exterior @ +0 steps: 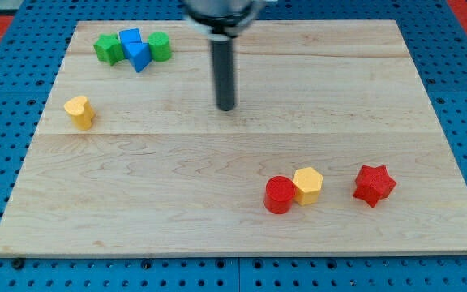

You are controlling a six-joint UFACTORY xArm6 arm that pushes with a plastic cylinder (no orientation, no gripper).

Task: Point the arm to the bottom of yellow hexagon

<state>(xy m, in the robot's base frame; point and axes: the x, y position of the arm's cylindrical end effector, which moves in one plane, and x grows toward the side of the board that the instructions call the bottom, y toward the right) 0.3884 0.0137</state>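
The yellow hexagon sits on the wooden board at the view's lower right, touching a red cylinder on its left. My tip is the lower end of the dark rod in the upper middle of the board. It stands well above and to the left of the yellow hexagon, apart from every block.
A red star lies right of the yellow hexagon. A yellow heart-like block sits at the left. At the top left a green star, two blue blocks and a green cylinder cluster together.
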